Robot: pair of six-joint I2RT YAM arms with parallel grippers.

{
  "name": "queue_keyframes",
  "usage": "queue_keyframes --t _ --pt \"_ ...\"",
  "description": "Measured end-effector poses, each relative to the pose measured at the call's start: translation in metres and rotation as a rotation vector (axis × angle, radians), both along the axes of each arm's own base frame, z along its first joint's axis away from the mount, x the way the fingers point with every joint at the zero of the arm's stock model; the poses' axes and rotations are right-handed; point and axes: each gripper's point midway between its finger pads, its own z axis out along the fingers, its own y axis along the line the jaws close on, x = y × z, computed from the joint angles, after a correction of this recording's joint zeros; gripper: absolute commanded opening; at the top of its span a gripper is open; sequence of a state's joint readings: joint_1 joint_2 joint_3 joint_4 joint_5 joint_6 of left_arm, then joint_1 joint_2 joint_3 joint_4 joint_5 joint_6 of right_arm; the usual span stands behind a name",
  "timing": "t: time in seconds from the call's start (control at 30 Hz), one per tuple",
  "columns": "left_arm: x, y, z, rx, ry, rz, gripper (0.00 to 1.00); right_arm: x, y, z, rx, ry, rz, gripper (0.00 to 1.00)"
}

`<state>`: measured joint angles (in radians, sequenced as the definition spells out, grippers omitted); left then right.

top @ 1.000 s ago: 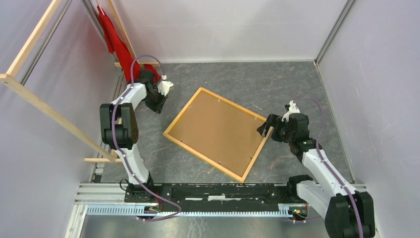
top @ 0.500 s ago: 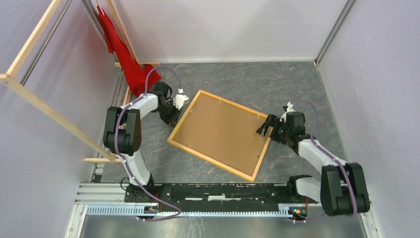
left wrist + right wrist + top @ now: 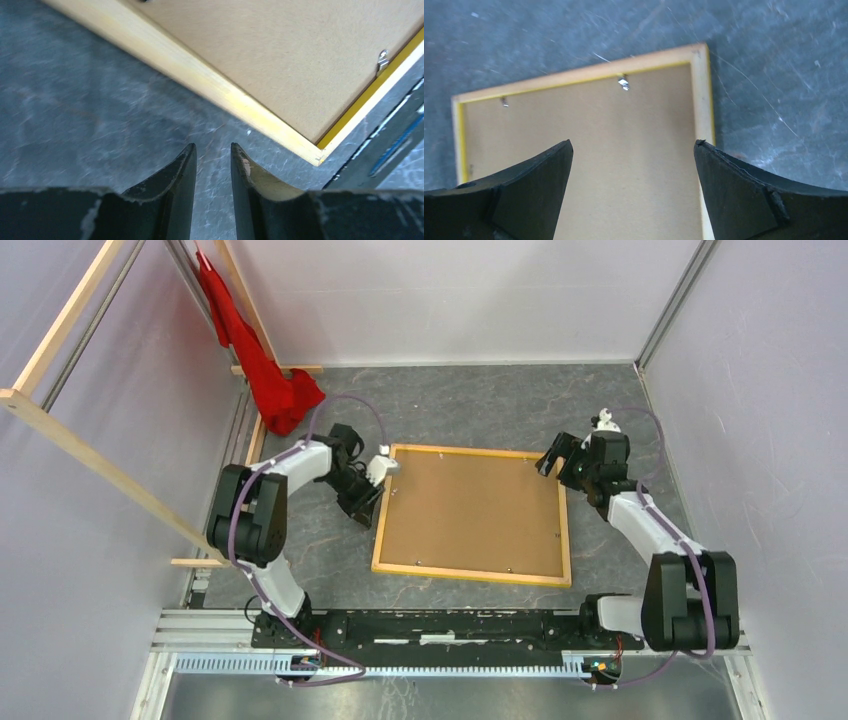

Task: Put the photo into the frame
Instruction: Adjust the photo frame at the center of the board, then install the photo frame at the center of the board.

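The frame (image 3: 470, 575) lies back up on the grey table, its edges square to the table, and the brown backing board (image 3: 470, 510) fills it. The photo is hidden. My left gripper (image 3: 368, 492) sits low at the frame's left edge, just off the wood. In the left wrist view its jaws (image 3: 213, 147) stand a little apart over bare table, nothing between them, with the frame's corner (image 3: 200, 75) ahead. My right gripper (image 3: 553, 462) hovers wide open over the frame's far right corner (image 3: 574, 76), holding nothing.
A red cloth (image 3: 270, 380) hangs in the far left corner beside wooden bars (image 3: 90, 455). Small metal tabs (image 3: 623, 82) line the frame's inner edge. Walls close in the table on three sides, and a rail (image 3: 440, 625) runs along the near edge.
The frame has turned from a diagonal to square with the table. My left gripper came right and nearer along its left edge, its jaws parting slightly. My right gripper moved toward the far right corner.
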<state>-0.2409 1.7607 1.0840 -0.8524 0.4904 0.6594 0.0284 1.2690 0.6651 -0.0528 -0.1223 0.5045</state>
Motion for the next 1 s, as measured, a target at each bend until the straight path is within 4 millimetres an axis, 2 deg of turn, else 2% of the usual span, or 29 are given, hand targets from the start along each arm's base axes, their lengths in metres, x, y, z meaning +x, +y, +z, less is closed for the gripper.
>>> queue_keyframes --t 0.1,0.17,0.3,0.33,0.37,0.47,0.63,0.87,1.0 --pt "0.021 0.007 0.011 -0.07 0.016 0.077 0.4 0.005 0.013 0.026 0.024 -0.092 0.022 0.94" --pt "0.034 0.008 0.018 -0.118 0.007 0.106 0.41 0.006 0.034 0.037 0.051 -0.131 0.07 0.91" --pt "0.034 -0.01 0.021 -0.214 0.065 0.097 0.41 -0.004 0.106 0.04 0.126 -0.151 0.236 0.82" --pt "0.032 -0.012 0.019 -0.224 0.084 0.094 0.4 -0.006 0.115 0.039 0.137 -0.149 0.255 0.8" --pt "0.03 -0.015 0.017 -0.236 0.107 0.092 0.39 -0.01 0.135 0.036 0.16 -0.142 0.299 0.78" --pt "0.022 -0.02 0.005 -0.251 0.174 0.094 0.36 -0.023 0.177 0.015 0.203 -0.087 0.384 0.76" --pt "0.018 -0.023 -0.002 -0.264 0.216 0.101 0.27 -0.038 0.229 -0.018 0.235 0.017 0.47 0.73" --pt "0.019 -0.023 -0.003 -0.27 0.214 0.103 0.23 -0.038 0.311 -0.021 0.32 0.034 0.567 0.63" --pt "0.021 -0.023 -0.005 -0.267 0.207 0.102 0.23 -0.037 0.343 -0.029 0.359 0.051 0.592 0.59"
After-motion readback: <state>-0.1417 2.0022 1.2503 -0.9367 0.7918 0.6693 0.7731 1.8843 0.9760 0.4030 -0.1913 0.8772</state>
